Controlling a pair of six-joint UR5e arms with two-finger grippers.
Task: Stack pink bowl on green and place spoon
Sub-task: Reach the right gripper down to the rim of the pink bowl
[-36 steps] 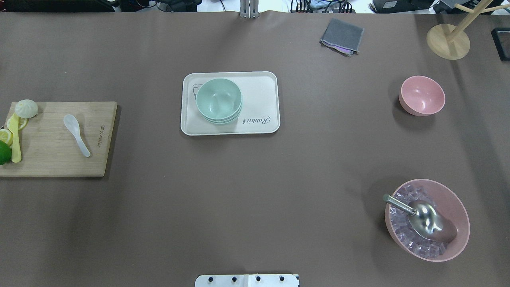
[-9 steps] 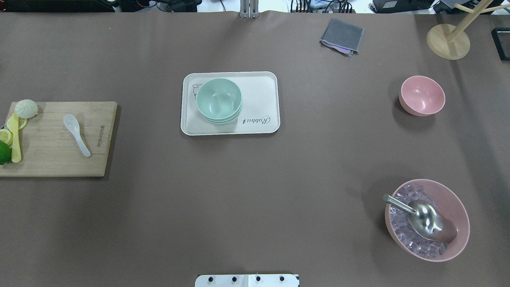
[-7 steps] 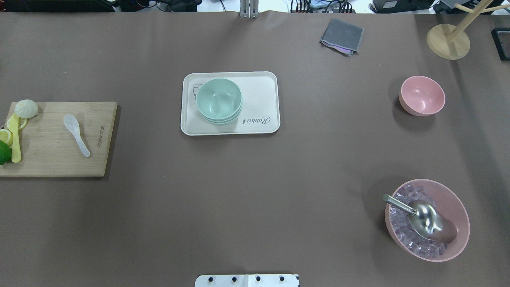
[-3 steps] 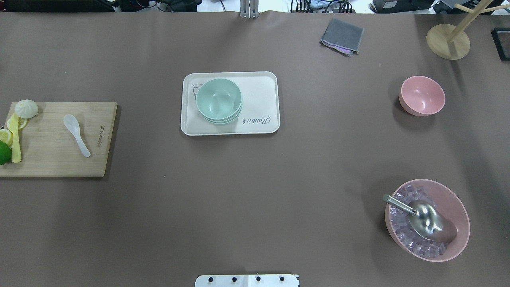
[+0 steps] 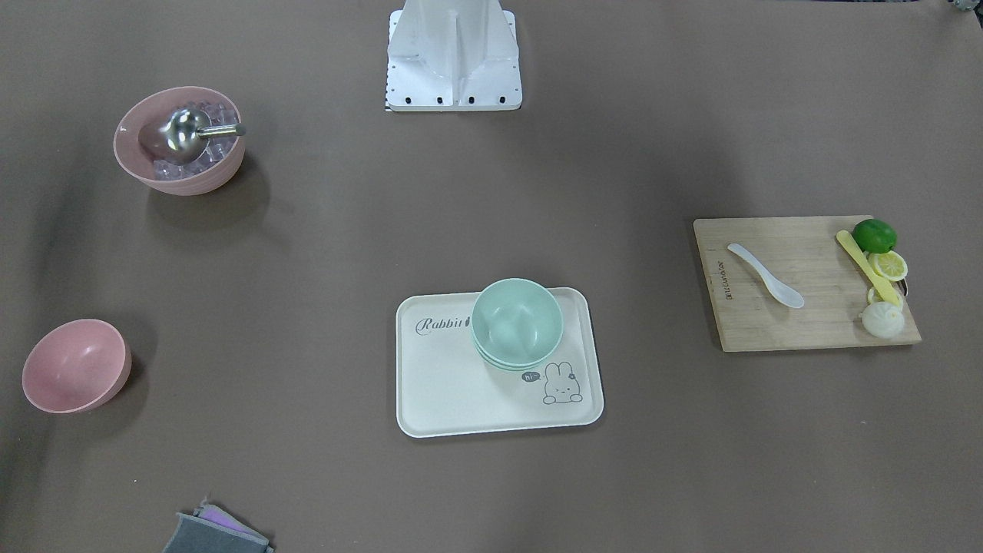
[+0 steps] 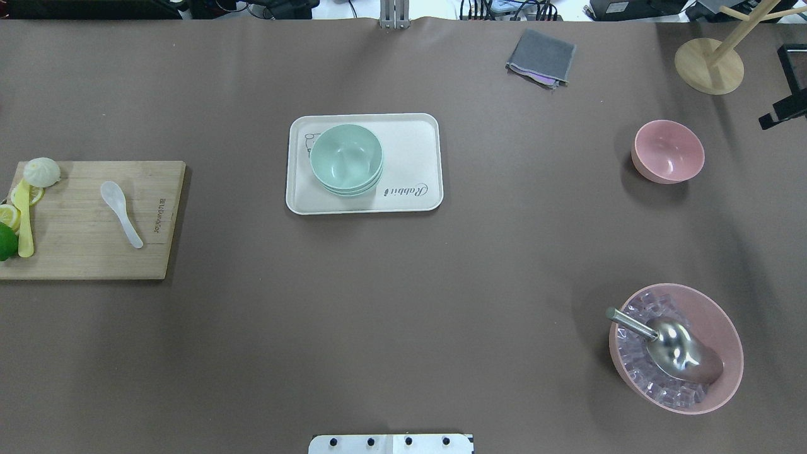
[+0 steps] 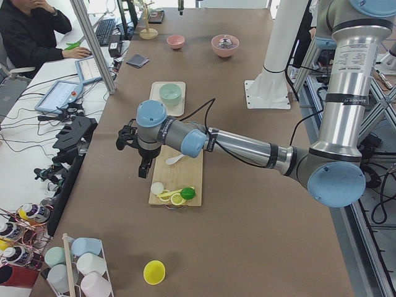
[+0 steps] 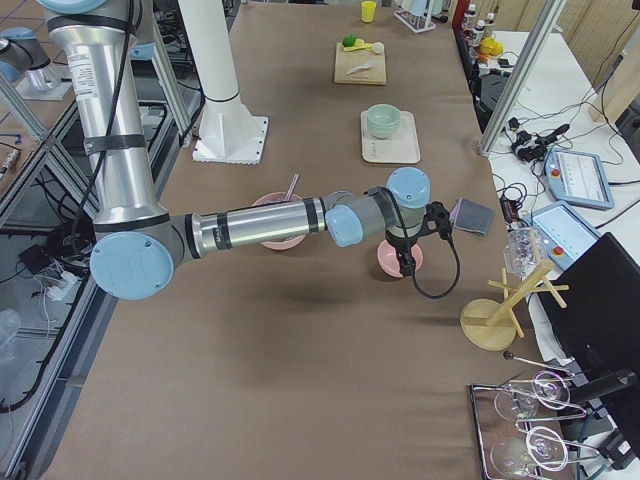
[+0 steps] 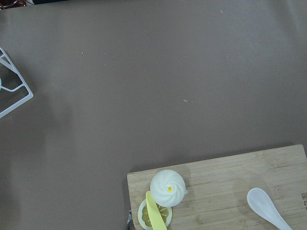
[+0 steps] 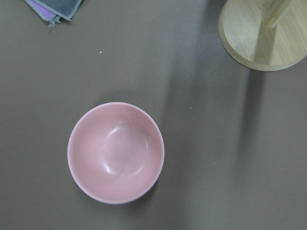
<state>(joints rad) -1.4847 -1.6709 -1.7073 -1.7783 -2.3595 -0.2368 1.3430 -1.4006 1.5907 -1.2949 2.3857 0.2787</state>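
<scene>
Since the pink bowl (image 10: 115, 152) sits upright on the worktop (image 6: 504, 252), well apart from the mint-green bowl stack (image 6: 346, 157) on its tray (image 6: 416, 145), the right tool (image 8: 404, 262) hanging over it, wide open, should probably straddle one rim wall squarely.

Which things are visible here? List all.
small pink round bowl: 1, pink, robot's right
mint-green round bowls: stack, mint, on tray
white plastic soup spoon: 1, white, on board
cream rectangular tray: 1, cream, centre
wooden cutting board: 1, tan, robot's left
large pink ice-filled bowl: 1, pink, near right
metal scoop: 1, silver, in ice
white steamed bun, yellow flat utensil, green lime: 1 each, board edge
grey folded cloth: 1, grey, far side
wooden stand: 1, tan, far right
left end effector: 1, black, near board
right end effector: 1, black, near pink bowl
</scene>
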